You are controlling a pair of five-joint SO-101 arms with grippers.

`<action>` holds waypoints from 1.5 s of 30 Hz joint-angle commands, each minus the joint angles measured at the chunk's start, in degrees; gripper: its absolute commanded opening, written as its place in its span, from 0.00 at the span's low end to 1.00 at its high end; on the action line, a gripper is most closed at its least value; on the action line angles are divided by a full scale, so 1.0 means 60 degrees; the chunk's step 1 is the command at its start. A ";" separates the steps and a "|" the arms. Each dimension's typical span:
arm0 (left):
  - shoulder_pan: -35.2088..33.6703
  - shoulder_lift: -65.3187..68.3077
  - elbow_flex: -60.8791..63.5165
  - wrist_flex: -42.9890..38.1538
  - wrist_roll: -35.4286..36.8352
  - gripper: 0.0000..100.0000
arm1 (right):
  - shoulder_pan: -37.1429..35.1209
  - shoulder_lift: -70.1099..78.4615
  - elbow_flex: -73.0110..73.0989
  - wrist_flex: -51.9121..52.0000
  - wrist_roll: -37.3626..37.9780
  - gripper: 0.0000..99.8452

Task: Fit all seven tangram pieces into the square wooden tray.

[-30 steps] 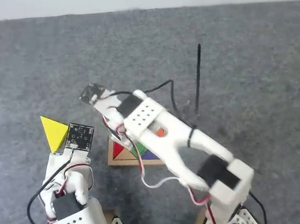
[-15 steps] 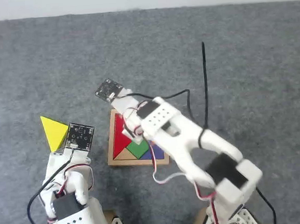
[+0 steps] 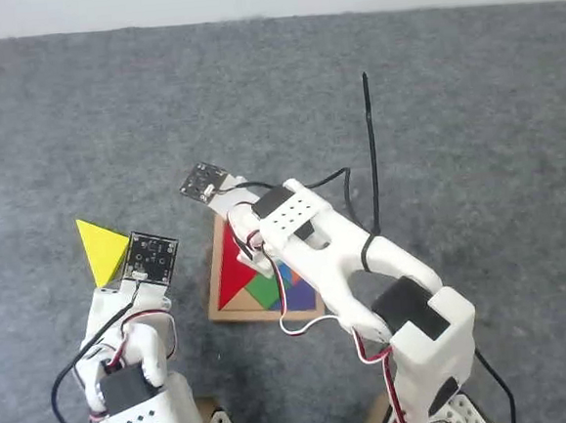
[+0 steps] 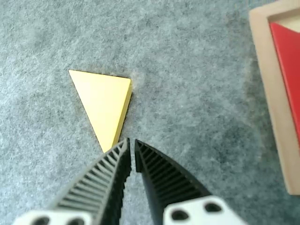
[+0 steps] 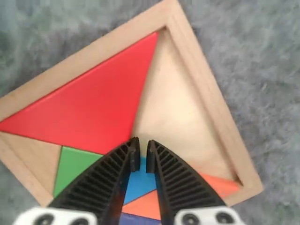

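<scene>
Claw status, left arm: the left claw (image 4: 131,143) has its fingers pressed together, with only a thin slit between the tips, and grips nothing. Its tips sit at the nearest corner of the yellow triangle (image 4: 104,101), which lies flat on the grey table (image 3: 452,110). In the high view the yellow triangle (image 3: 102,247) lies apart from the square wooden tray (image 3: 242,316), on the left arm's side, and outside it.

Claw status, right arm: the right claw (image 5: 140,150) is likewise pressed nearly together and empty. It hangs above the tray's interior, with its tips over the point where the red triangle (image 5: 93,103) meets the blue piece (image 5: 138,185).

Tray contents, right wrist view:
- The red triangle is seated with its long edge along one wall of the tray (image 5: 208,93).
- The green piece (image 5: 72,166) lies beside the red triangle.
- The blue piece lies under the claw tips.
- Orange pieces (image 5: 220,185) show at the tray corner and below the blue piece.
- A triangular area of bare wood (image 5: 183,122) lies between the red triangle and the adjacent tray wall.

In the left wrist view, the tray rim (image 4: 275,93) and the red triangle (image 4: 288,51) appear at the frame edge, well apart from the yellow triangle.

A black cable (image 3: 370,136) rises behind the right arm.
</scene>
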 commanded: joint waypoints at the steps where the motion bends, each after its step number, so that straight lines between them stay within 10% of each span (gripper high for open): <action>1: -0.0029 -0.0161 -0.0081 -0.0073 -0.0073 0.01 | 0.0095 -0.1106 -0.0337 0.0330 0.0176 0.05; 24: -0.1114 0.0176 -0.1385 -0.0073 0.1436 0.09 | 0.0637 -0.4022 0.2842 -0.1443 0.0396 0.05; 32: -0.1055 0.5495 -0.4564 -0.0293 0.1773 0.09 | 0.0593 -0.3861 0.2842 -0.1443 0.0381 0.05; 45: -0.1158 1.2850 -0.7582 -0.3941 -0.7429 0.09 | 0.0637 -0.3802 0.2916 -0.1443 0.0381 0.05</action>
